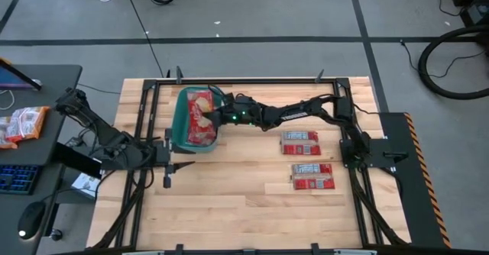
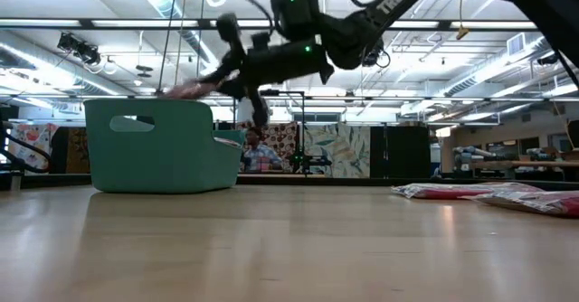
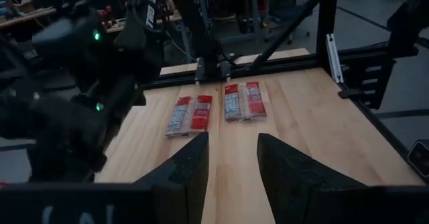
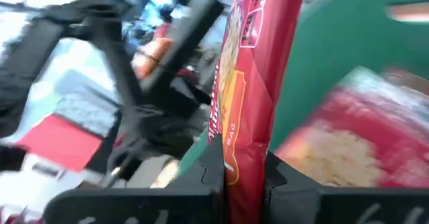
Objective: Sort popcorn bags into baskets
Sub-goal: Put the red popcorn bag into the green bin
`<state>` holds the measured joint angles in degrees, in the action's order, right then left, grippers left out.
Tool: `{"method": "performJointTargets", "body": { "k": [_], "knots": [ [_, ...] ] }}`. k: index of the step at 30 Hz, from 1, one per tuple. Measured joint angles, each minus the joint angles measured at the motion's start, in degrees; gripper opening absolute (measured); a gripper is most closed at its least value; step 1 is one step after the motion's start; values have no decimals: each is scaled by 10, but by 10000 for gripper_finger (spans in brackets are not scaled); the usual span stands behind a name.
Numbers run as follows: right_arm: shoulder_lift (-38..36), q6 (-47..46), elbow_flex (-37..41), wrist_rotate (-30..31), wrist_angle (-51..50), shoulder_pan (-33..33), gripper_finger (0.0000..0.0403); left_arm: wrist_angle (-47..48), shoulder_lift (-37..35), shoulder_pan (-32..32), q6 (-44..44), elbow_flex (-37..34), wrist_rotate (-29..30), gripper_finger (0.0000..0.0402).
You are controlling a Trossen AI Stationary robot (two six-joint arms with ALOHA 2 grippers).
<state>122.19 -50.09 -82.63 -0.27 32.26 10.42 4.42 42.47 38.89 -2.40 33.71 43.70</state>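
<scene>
The teal basket [image 1: 180, 125] stands at the table's far left with popcorn bags [image 1: 200, 133] lying inside it. My right gripper [image 1: 211, 117] reaches over the basket from the right, shut on one red popcorn bag [image 4: 251, 63], which shows blurred above the basket's rim [image 2: 149, 103] in the low view. Two more popcorn bags [image 1: 299, 143] [image 1: 312, 175] lie flat on the wood at the right. My left gripper [image 3: 231, 167] is open with nothing in it, near the basket's front corner [image 1: 177, 166]. My right gripper pinches the popcorn bag's near end [image 4: 242, 160] between its two fingers. The fingers come roughly level from the table's right. The bag stands on edge in the hold and sticks out ahead of the fingers [image 2: 185, 89], lifted clear over the basket.
A black metal frame [image 1: 252, 81] runs round the table's edges. Bare wood lies in the middle and along the near side. A side desk [image 1: 30, 125] with snack packets, a keyboard and a mouse stands left of the table.
</scene>
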Motion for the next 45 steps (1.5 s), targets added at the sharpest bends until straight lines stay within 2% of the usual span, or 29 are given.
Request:
{"method": "performJointTargets", "body": {
  "k": [6, 11, 18, 24, 28, 33, 39, 42, 45],
  "knots": [
    [23, -29, 0, 25, -3, 3, 39, 3, -2, 0, -9, 0, 0, 132],
    [25, -29, 0, 14, -43, 6, 69, 1, -2, 0, -10, 0, 0, 132],
    [25, -29, 0, -47, -48, 21, 108, 0, -1, 0, -12, 0, 0, 132],
    [23, -33, -31, -35, -68, 25, 138, -1, -1, -1, -10, 0, 0, 132],
    [23, -37, -37, -34, -78, 21, 144, 10, -1, -3, -15, 0, 0, 132],
    [24, -9, -37, -33, -117, 24, 144, 68, 23, -36, -78, 0, 5, 132],
    [-9, 45, -37, -68, -129, 43, 145, 173, 33, -84, -186, 0, 26, 132],
    [-40, 81, -37, -98, -193, 52, 145, 213, 33, -125, -222, 0, 20, 132],
    [-70, 132, -37, -132, -285, 56, 145, 242, 33, -179, -239, 0, -21, 132]
  ]
}}
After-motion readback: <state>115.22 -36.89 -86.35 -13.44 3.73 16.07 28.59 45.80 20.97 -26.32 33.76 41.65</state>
